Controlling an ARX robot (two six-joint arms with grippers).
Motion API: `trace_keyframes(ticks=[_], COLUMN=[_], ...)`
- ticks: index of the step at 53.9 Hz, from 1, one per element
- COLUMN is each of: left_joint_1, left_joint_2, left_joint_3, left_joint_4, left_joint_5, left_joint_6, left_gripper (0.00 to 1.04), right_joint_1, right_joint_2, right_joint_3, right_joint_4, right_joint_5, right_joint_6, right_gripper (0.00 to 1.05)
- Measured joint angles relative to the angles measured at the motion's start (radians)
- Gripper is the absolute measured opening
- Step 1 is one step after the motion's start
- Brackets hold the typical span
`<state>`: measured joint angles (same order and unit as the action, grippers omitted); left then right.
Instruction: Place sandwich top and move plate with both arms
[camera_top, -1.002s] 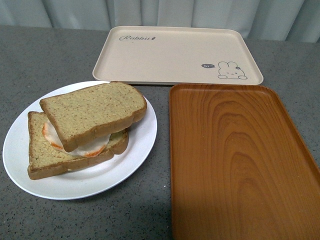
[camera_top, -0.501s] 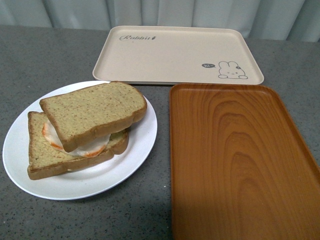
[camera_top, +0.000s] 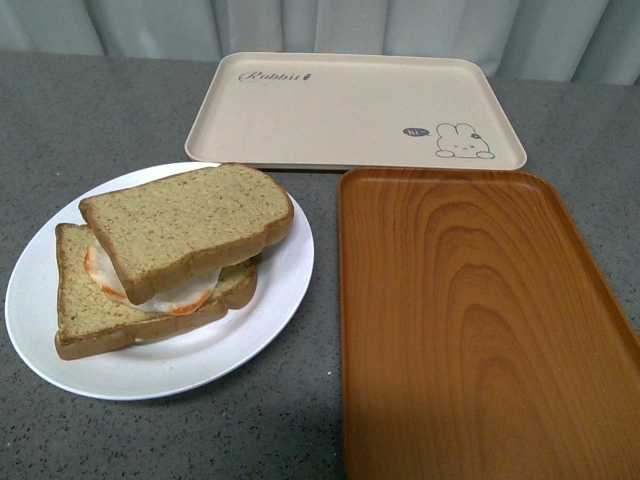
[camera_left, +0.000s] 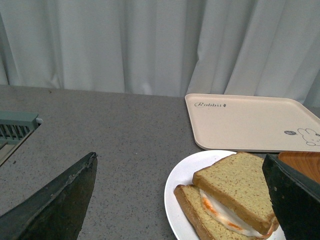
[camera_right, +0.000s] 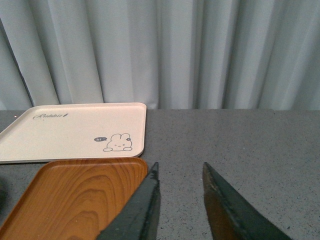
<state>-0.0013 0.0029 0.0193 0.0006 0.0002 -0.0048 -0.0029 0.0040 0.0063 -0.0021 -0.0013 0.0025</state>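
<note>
Nothing on the counter has moved since the earlier frames, and your front view shows neither arm. Sandwich top (camera_top: 185, 228) lies skewed on the egg slice (camera_top: 90, 310), the egg white and an orange rim peeking out between them. Both sit on the plate (camera_top: 275, 300), which rests on the counter (camera_top: 120, 110), just beside the orange tray (camera_top: 480, 320) and near the rabbit tray (camera_top: 350, 110). Left gripper (camera_left: 180, 157): jaws spread wide, holding nothing, the plate ahead of it. Right gripper (camera_right: 180, 166): jaws narrowly parted, nothing between them, over the counter beside the orange tray.
</note>
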Motion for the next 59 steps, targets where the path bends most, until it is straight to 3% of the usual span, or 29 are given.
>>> trace_keyframes(ticks=[10, 13, 17, 22, 28, 44, 59], left_joint_1=[-0.008, -0.042, -0.052, -0.056, -0.08, -0.099, -0.096], left_joint_2=[0.013, 0.124, 0.207, 0.249, 0.332, 0.698, 0.965], left_joint_3=[0.006, 0.085, 0.113, 0.114, 0.114, 0.134, 0.169], left_joint_4=[-0.022, -0.229, -0.363, -0.337, -0.246, 0.047, 0.223], left_joint_5=[-0.024, -0.15, -0.172, -0.164, -0.177, -0.126, -0.109], left_joint_6=[-0.024, -0.238, -0.534, -0.763, -0.834, -0.922, -0.922], left_gripper=[0.98, 0.98, 0.98, 0.98, 0.98, 0.98, 0.98], right_joint_1=[0.0, 0.0, 0.0, 0.0, 0.0, 0.0, 0.0], right_joint_2=[0.0, 0.0, 0.0, 0.0, 0.0, 0.0, 0.0], right_joint_3=[0.0, 0.0, 0.0, 0.0, 0.0, 0.0, 0.0], right_joint_4=[0.0, 0.0, 0.0, 0.0, 0.0, 0.0, 0.0], right_joint_5=[0.0, 0.0, 0.0, 0.0, 0.0, 0.0, 0.0], right_joint_6=[0.0, 0.0, 0.0, 0.0, 0.0, 0.0, 0.0], right_gripper=[0.69, 0.81, 0.97, 0.95, 0.96, 0.96, 0.96])
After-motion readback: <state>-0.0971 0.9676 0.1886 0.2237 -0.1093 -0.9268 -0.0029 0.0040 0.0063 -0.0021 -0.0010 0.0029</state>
